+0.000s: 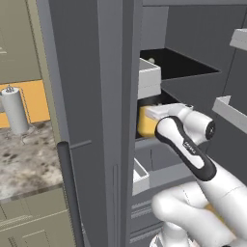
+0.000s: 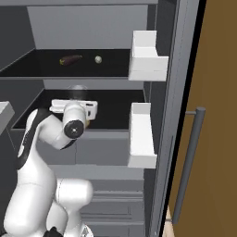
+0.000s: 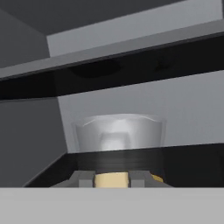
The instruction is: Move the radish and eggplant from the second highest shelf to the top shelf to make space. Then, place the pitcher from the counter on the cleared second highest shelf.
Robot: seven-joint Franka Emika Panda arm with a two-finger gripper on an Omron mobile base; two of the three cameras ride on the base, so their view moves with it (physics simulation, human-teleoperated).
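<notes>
Open fridge interior: the eggplant (image 2: 71, 59) and a pale round radish (image 2: 98, 59) lie apart on the top shelf (image 2: 28, 65); the white arm (image 2: 44, 134) reaches onto the second highest shelf (image 2: 113, 111).

A pale grey cylinder with a small knob on top (image 1: 14, 109) stands upright against an orange wall panel (image 1: 37, 100). White door bins (image 2: 146, 55) hang one above the other on the open fridge door, beside a long grey handle (image 2: 187, 160). A wooden panel, possibly a cabinet side (image 2: 217, 115), stands rightward.

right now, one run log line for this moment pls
stage: placing pitcher | eggplant: on top shelf | pitcher: at second highest shelf, between the jaws | release: not yet
</notes>
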